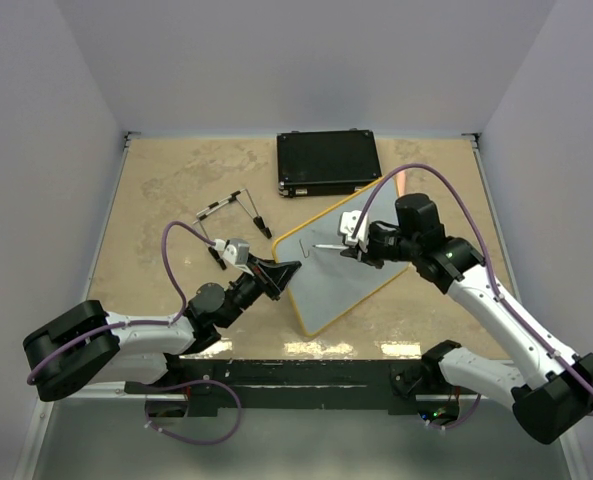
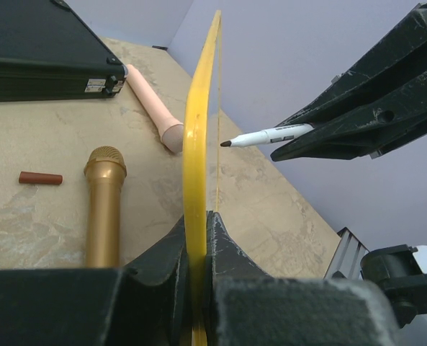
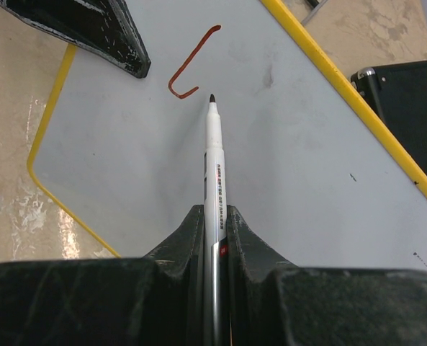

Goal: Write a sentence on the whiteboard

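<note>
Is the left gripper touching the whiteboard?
Touching. In the left wrist view the left gripper is shut on the whiteboard, its fingers pressed against both faces of the yellow frame.

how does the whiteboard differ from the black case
The whiteboard has a pale grey face in a yellow frame; the black case is dark all over. The whiteboard is clamped at its edge by the left gripper; the black case lies flat, untouched. The whiteboard carries a reddish stroke; the black case shows none. Both are rectangular.
</note>
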`<state>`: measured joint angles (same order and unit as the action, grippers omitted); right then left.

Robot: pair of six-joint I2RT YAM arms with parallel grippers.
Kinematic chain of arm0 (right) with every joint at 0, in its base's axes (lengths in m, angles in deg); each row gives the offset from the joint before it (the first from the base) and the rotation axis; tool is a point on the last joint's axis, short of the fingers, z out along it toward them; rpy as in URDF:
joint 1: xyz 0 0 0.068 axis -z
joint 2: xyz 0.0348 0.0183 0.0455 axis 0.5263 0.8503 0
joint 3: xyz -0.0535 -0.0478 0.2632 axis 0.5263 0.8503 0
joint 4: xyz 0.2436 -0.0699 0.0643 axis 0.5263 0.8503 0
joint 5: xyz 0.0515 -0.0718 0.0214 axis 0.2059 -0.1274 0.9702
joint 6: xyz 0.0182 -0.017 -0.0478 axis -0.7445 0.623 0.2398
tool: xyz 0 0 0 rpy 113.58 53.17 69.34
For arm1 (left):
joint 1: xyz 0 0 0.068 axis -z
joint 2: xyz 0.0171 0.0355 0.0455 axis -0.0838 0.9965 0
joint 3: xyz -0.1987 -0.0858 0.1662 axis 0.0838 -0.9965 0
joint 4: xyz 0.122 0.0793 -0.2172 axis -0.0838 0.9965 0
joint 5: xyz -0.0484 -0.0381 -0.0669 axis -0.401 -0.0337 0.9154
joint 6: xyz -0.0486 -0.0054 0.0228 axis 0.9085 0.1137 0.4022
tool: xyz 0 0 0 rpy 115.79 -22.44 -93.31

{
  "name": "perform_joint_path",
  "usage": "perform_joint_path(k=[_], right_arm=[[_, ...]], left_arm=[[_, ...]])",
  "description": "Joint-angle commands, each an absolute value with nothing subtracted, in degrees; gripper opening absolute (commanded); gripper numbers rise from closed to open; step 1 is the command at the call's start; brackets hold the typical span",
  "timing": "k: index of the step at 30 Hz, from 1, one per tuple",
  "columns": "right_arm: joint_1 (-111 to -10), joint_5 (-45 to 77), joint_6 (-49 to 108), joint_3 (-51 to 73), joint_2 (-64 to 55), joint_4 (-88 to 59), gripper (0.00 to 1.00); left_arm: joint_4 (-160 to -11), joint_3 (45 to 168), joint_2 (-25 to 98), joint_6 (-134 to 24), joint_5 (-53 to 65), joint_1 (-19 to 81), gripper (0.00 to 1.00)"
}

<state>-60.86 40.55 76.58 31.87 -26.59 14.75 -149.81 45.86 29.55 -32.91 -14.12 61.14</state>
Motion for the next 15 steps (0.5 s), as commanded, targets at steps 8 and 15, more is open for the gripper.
perform_joint_path(k=[8,15], right_arm=[[-60.67,41.06,76.26,32.10,-24.49,11.95,0.00],[-60.67,40.53,73.89,31.83,-24.66,10.11,0.00]], left_arm=[[-149.95,45.62,30.25,-37.47,-13.21,61.41,0.00],[-150.21,45.80,30.96,-37.47,-12.59,61.32,0.00]])
